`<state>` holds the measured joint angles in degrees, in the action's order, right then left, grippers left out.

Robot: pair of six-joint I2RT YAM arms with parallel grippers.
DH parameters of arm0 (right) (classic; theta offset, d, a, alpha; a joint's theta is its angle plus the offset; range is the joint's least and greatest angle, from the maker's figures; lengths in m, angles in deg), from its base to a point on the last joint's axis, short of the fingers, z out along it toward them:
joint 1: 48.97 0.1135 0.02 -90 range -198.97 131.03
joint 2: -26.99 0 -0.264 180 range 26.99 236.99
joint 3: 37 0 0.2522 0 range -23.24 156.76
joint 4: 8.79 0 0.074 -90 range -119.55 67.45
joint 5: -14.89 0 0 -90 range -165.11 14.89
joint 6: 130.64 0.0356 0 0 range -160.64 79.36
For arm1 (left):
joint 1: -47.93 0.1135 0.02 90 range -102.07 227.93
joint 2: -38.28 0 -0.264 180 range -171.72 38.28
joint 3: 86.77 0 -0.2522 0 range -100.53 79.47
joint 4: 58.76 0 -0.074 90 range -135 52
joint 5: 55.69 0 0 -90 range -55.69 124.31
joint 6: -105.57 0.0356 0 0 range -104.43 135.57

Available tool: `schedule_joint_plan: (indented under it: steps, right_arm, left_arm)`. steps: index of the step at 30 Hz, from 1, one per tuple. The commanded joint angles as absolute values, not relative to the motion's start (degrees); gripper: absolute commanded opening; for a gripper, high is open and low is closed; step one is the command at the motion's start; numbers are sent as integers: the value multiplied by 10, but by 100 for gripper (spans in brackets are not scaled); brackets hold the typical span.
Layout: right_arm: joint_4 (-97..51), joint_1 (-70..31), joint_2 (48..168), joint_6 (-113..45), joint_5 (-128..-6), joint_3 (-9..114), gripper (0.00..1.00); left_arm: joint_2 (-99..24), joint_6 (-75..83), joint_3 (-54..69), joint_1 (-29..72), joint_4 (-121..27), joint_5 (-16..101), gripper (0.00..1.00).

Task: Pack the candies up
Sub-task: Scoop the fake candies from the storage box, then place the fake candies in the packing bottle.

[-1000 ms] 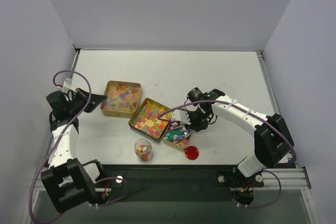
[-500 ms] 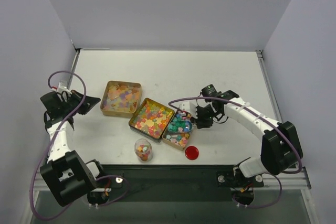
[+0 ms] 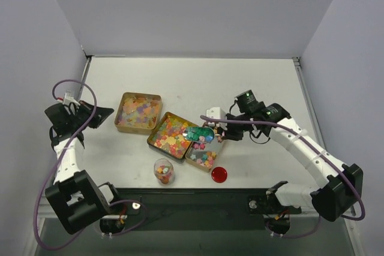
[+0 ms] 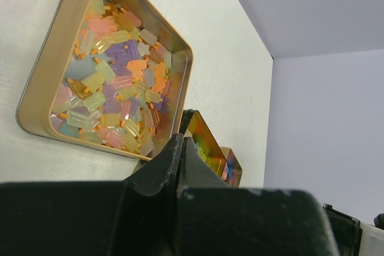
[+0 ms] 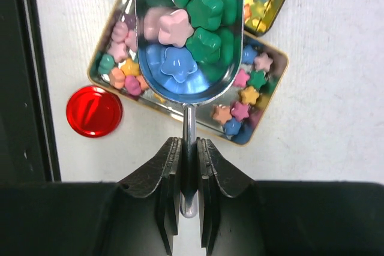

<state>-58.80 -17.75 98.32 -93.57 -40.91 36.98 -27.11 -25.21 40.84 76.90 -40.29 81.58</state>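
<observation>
Lying heaped in a shiny metal scoop [image 5: 189,97], star-shaped candies [image 5: 192,34] in green, pink and blue sit just beyond the right gripper [image 5: 189,143], whose fingers are clamped tight on the scoop's thin handle. Under the scoop, a small golden tin [image 5: 271,64] holds more matte stars, and a glossy red round lid [image 5: 94,111] lies beside it. The left gripper [image 4: 180,148], well apart at the left, is pressed closed on nothing.

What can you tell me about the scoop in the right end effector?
The scoop is shiny metal: a rounded, elongated bowl on a thin rod handle. The right end effector is shut on the handle, just behind the bowl. The bowl faces up, heaped with star-shaped candies in green, pink and blue, and is held above the small tin. Nothing else visibly touches it.
</observation>
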Motion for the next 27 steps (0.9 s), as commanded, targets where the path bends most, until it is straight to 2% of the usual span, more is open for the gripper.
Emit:
schedule_joint_plan:
  steps: [1,5,8,13,27]
  right_arm:
    - [-568,-142,969,-840,-378,418,0]
    - [-629,-32,1002,-919,-470,465,0]
    - [-711,8,1041,-976,-515,532,0]
    - [-786,37,1099,-1002,-530,634,0]
    - [-853,132,1187,-1033,-611,739,0]
  left_arm:
    - [-273,-277,386,767,-468,837,3]
    - [-267,-287,387,761,-478,838,3]
    - [-260,-267,381,755,-462,840,3]
    - [-240,-251,391,751,-463,839,3]
    - [-195,-272,419,750,-498,834,3]
